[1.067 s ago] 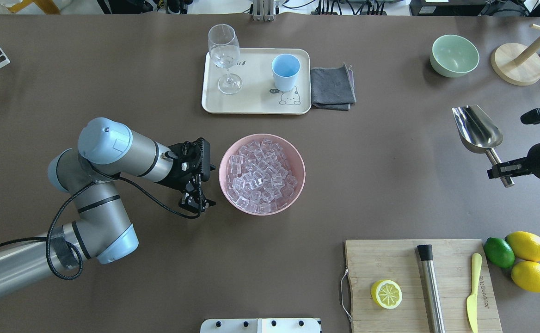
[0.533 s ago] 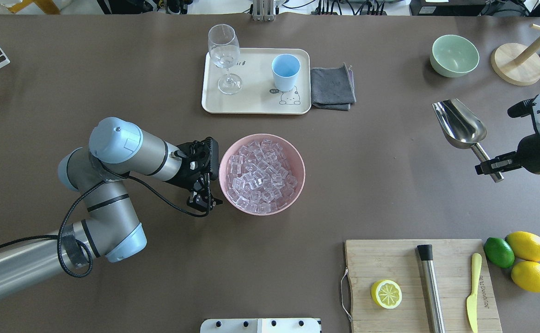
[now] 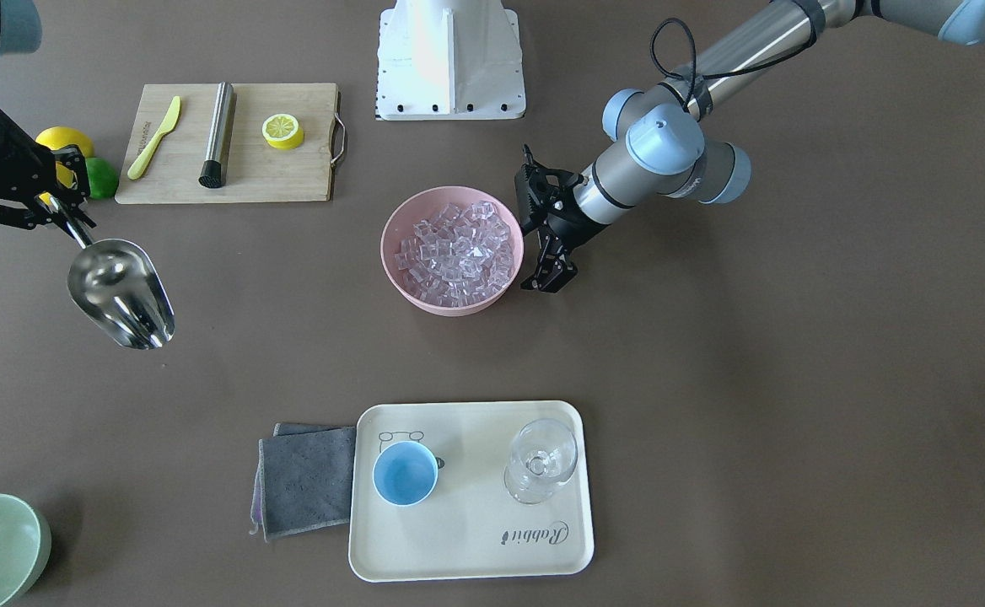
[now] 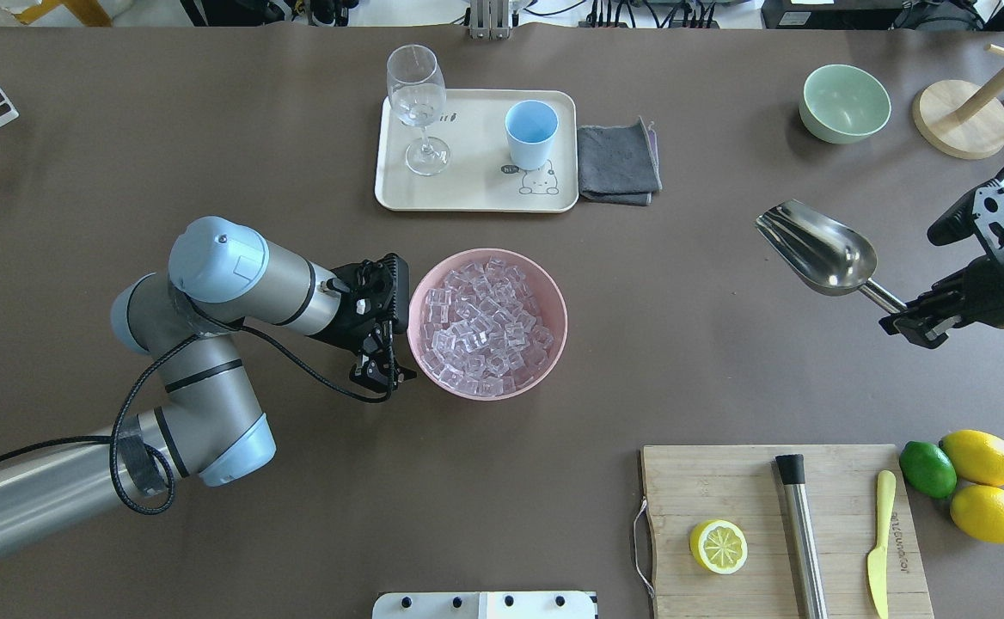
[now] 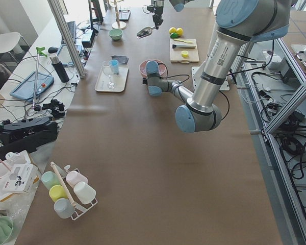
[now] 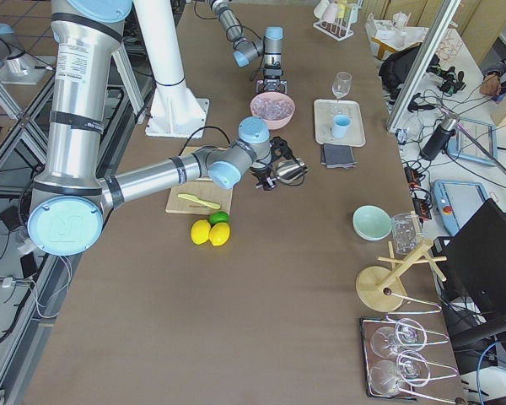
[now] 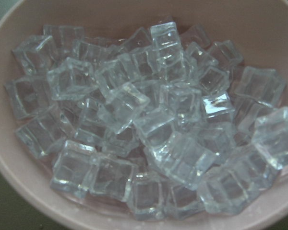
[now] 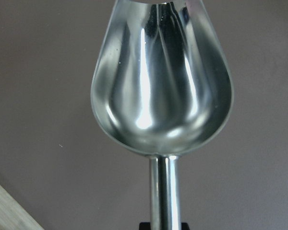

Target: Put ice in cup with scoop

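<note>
Clear ice (image 4: 485, 327) (image 3: 457, 249) (image 7: 149, 124) fills the pink bowl (image 4: 563, 320) (image 3: 385, 253) at mid-table. My left gripper (image 4: 384, 371) (image 3: 553, 276) stands open, right beside the bowl's left rim, nothing between its fingers. The silver scoop (image 4: 816, 249) (image 3: 121, 291) (image 8: 163, 86) hangs empty above the table, well to the right of the bowl. My right gripper (image 4: 910, 320) (image 3: 47, 206) is shut on its handle. The light-blue cup (image 4: 529, 133) (image 3: 406, 474) stands upright and empty on the cream tray (image 4: 468, 193) (image 3: 476, 548) beyond the bowl.
A wine glass (image 4: 417, 107) shares the tray, with a grey cloth (image 4: 618, 162) next to it. A pale-green bowl (image 4: 844, 103) and wooden stand (image 4: 959, 120) sit far right. The cutting board (image 4: 725, 481) holds a lemon half (image 4: 718, 546), a steel cylinder (image 4: 801, 533) and a yellow knife (image 4: 878, 542).
My right gripper has carried the scoop leftward toward the bowl and turned its mouth more to the left. My left gripper has moved right, up to the bowl's rim.
</note>
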{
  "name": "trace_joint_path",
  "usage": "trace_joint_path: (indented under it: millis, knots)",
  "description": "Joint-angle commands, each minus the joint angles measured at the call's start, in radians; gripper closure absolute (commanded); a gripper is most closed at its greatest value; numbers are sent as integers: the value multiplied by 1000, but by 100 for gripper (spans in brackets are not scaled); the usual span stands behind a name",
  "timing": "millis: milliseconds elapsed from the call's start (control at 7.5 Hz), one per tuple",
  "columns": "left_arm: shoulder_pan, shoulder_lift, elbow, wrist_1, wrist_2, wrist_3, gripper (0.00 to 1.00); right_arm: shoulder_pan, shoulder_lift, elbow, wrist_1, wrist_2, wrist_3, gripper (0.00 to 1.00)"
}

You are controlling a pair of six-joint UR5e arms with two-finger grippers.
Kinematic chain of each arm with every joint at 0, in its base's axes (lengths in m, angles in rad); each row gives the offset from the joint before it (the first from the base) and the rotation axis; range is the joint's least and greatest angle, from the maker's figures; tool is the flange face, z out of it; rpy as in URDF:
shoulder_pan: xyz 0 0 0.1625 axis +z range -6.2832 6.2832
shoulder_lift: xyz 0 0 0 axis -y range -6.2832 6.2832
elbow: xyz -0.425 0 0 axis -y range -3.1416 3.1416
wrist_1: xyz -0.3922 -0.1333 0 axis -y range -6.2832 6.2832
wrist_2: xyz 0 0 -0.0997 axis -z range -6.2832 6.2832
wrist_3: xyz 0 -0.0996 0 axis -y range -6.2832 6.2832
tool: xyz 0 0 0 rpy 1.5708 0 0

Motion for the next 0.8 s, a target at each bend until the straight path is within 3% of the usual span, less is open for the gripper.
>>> trace_joint_path:
  millis: [0,267,533,667]
  knots:
    - [0,0,0,-1,0,0,1,2,-7,49,-32,1,-238,100]
    - [0,1,-1,-1,-2,0,1,2,64,77,-168,-23,-386,100]
    - [0,1,-1,-1,-2,0,1,5,193,138,-431,-60,-523,100]
    - [0,3,-1,-1,-2,2,1,4,242,164,-504,-94,-547,100]
